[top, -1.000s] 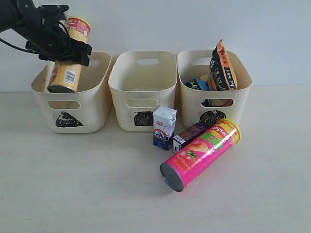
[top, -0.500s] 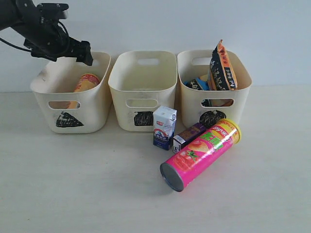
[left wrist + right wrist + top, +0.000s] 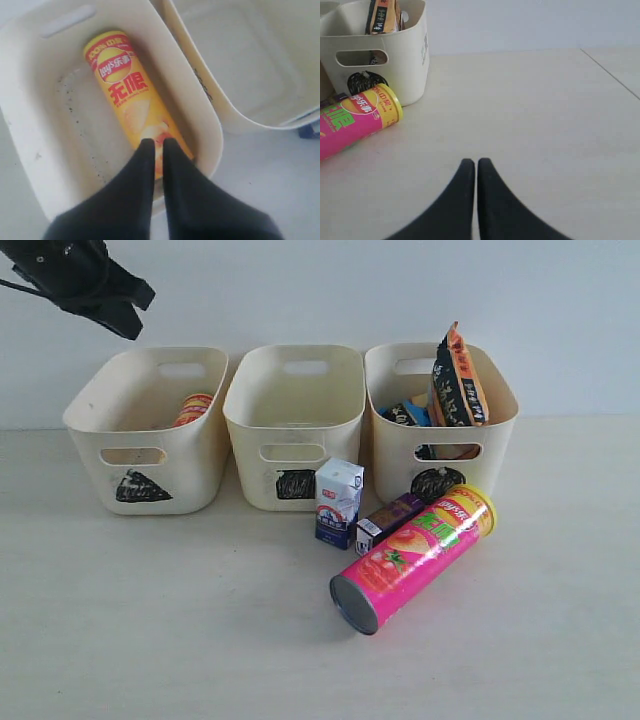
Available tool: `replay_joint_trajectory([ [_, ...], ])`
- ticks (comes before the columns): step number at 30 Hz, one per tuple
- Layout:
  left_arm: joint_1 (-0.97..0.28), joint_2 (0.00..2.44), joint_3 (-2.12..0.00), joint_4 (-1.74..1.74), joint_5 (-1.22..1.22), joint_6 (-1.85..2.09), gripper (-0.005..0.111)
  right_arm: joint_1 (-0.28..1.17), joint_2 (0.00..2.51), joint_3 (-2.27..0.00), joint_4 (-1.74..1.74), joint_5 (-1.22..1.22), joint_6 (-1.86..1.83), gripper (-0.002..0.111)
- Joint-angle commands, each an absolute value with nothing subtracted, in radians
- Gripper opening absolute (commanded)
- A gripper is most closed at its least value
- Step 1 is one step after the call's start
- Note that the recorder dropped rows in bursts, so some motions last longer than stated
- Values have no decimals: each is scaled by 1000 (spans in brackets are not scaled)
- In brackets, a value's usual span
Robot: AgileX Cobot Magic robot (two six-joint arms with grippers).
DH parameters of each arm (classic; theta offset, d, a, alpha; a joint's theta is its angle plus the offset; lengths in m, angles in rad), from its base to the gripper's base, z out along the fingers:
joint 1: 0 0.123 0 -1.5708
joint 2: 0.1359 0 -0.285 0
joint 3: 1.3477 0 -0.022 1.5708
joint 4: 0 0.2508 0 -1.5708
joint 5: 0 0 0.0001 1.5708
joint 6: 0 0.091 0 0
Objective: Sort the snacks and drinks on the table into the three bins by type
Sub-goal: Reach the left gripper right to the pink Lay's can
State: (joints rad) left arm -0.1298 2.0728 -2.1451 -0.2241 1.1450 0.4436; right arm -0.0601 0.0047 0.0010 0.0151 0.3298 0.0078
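The yellow chip tube [image 3: 127, 90] lies inside the triangle bin [image 3: 150, 455], its top showing over the rim [image 3: 192, 406]. High above that bin my left gripper [image 3: 155, 142] is shut and empty. The pink chip tube [image 3: 415, 555] lies on its side on the table [image 3: 150, 620], in front of the circle bin [image 3: 440, 440]. That bin holds the orange-brown bag [image 3: 458, 375] and the blue-black bag [image 3: 405, 413]. The white carton [image 3: 338, 502] stands by the square bin [image 3: 293, 430], the purple carton [image 3: 387, 521] lying beside it. My right gripper [image 3: 470, 161] hovers shut over bare table, off to the side of the pink tube [image 3: 355, 120].
The three bins stand in a row against a pale wall. A seam in the table surface [image 3: 610, 72] runs at the far side in the right wrist view.
My left gripper let go of the yellow tube, which dropped into the triangle bin. The arm then rose up and to the left, and its fingers closed.
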Motion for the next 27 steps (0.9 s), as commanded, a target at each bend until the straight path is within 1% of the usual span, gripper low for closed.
replay_joint_trajectory([
  [1,-172,1996,-2058,-248,1162,490,4,-60,0,0,13,322,6,0],
  [14,-311,1815,-1746,-295,1044,545,4,-60,0,0,13,322,6,0],
  [21,-409,1736,-1571,-328,921,585,4,-60,0,0,13,322,6,0],
  [27,-523,1712,-1530,-342,908,590,4,-60,0,0,13,322,6,0],
])
